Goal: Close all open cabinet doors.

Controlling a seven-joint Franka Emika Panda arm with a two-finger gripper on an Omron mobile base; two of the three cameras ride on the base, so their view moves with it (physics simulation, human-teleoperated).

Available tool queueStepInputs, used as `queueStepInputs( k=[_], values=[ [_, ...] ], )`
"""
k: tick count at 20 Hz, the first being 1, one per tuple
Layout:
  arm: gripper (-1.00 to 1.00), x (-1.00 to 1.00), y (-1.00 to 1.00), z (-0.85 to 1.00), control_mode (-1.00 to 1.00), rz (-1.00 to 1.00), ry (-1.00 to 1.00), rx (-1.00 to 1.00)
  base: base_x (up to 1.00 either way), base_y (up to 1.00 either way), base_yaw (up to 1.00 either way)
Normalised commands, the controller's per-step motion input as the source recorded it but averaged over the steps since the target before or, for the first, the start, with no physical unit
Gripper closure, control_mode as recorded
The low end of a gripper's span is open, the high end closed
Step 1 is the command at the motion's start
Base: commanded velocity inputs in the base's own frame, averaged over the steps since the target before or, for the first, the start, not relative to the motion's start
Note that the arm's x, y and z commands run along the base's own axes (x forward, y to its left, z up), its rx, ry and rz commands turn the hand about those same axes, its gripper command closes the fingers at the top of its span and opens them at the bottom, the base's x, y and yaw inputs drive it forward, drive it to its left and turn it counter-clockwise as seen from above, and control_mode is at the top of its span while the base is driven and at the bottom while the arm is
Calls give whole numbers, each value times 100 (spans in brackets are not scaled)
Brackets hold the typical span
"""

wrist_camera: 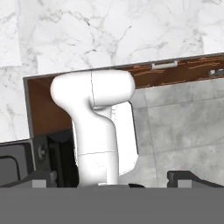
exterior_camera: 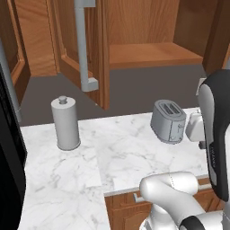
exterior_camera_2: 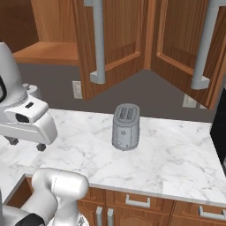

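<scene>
I saw four cabinet doors standing open above the marble counter, bar handles facing out. A toaster sat below them, a paper towel holder off left. The gripper pointed down at the counter edge, fingertips well apart.

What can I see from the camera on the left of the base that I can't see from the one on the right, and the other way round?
The left base view alone shows a grey paper towel holder standing on the counter. The right base view alone shows a second open cabinet door at the right. Both show the silver toaster, the white marble counter and an open cabinet door with a long grey handle.
</scene>
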Motion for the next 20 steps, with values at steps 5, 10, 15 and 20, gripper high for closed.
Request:
queueStepInputs(
  k=[5,10,15,20],
  values=[
    [-100,-52,28,14,-100,0,-39,-3,0,0,0],
    [-100,-65,42,43,-100,0,-53,-2,0,0,0],
    [-100,-38,39,43,-100,0,-43,0,0,0,0],
    [-100,-20,50,50,-100,0,-39,0,0,0,0]
  ],
)
